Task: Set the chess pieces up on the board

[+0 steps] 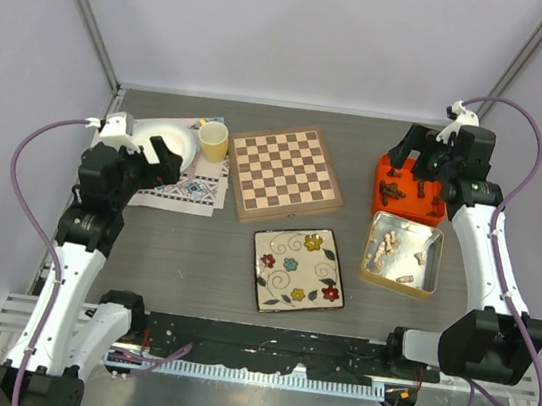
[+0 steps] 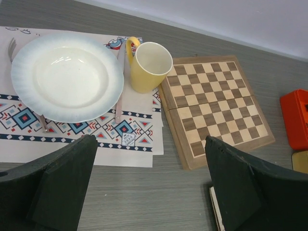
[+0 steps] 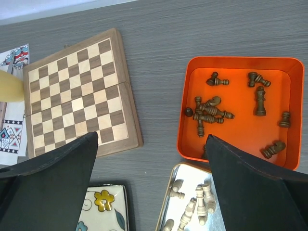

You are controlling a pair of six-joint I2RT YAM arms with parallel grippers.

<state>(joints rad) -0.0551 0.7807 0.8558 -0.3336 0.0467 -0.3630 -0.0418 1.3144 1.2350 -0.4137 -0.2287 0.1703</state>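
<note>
The board (image 1: pixel 284 173) lies bare at the table's middle back, with no pieces on it. Several dark chess pieces (image 3: pixel 211 114) lie jumbled in an orange tray (image 3: pixel 240 60). Several pale chess pieces (image 3: pixel 201 198) lie in a shiny metal tin (image 3: pixel 164 207) just in front of it. My right gripper (image 1: pixel 414 155) hovers open above the gap between board and trays, holding nothing. My left gripper (image 1: pixel 155 169) hangs open and empty over the table in front of the placemat, left of the board (image 2: pixel 216 108).
A white plate (image 2: pixel 67 77) and a yellow cup (image 2: pixel 149 65) sit on a patterned placemat (image 2: pixel 72 144) left of the board. A square floral plate (image 1: pixel 300 270) lies in front of the board. Enclosure walls ring the table.
</note>
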